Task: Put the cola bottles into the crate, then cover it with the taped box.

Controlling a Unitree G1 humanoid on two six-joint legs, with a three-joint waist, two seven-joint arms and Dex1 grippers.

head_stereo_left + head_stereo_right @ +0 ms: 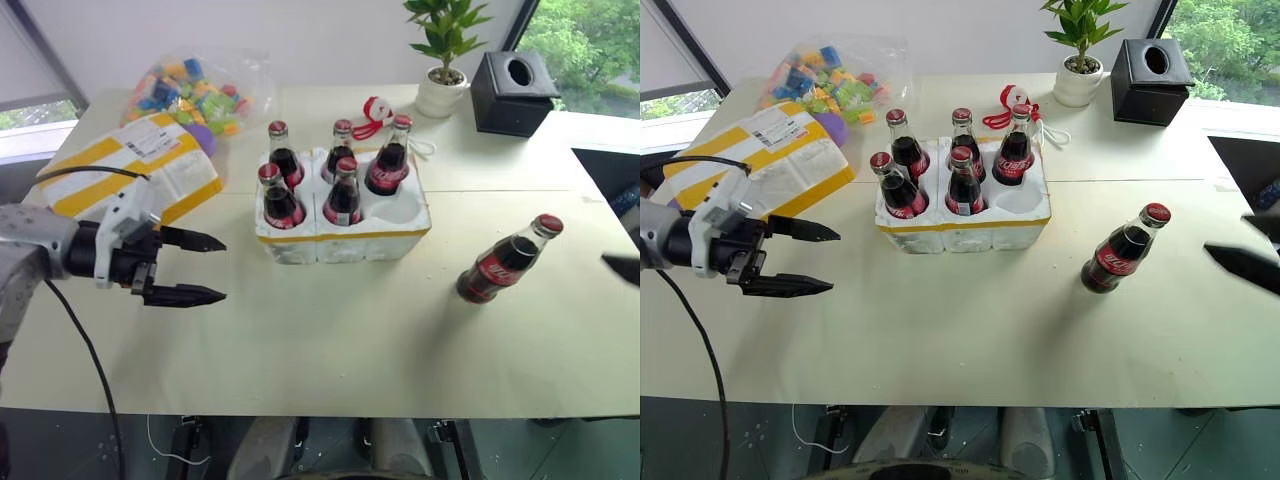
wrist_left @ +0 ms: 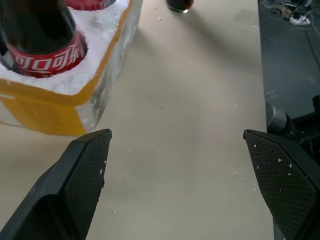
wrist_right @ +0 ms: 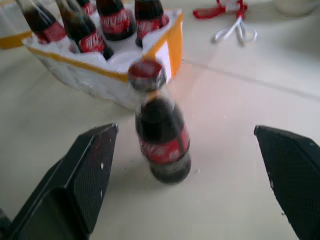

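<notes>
The white foam crate (image 1: 300,243) with its thin yellow band sits mid-table. Several cola bottles (image 1: 343,192) stand in its wells, and the front right well (image 1: 403,208) is empty. One more cola bottle (image 1: 503,262) stands alone on the table to the crate's right. The taped box (image 1: 120,170) lies at the far left, label up. My left gripper (image 1: 223,268) hangs open and empty left of the crate, in front of the box. My right gripper (image 3: 185,129) is open, with the lone bottle (image 3: 162,142) in front of its gap, untouched.
At the back stand a bag of coloured blocks (image 1: 190,88), a potted plant (image 1: 443,70) and a black tissue box (image 1: 514,92). A red and white cord (image 1: 378,113) lies behind the crate. Bare tabletop (image 1: 330,330) stretches to the front edge.
</notes>
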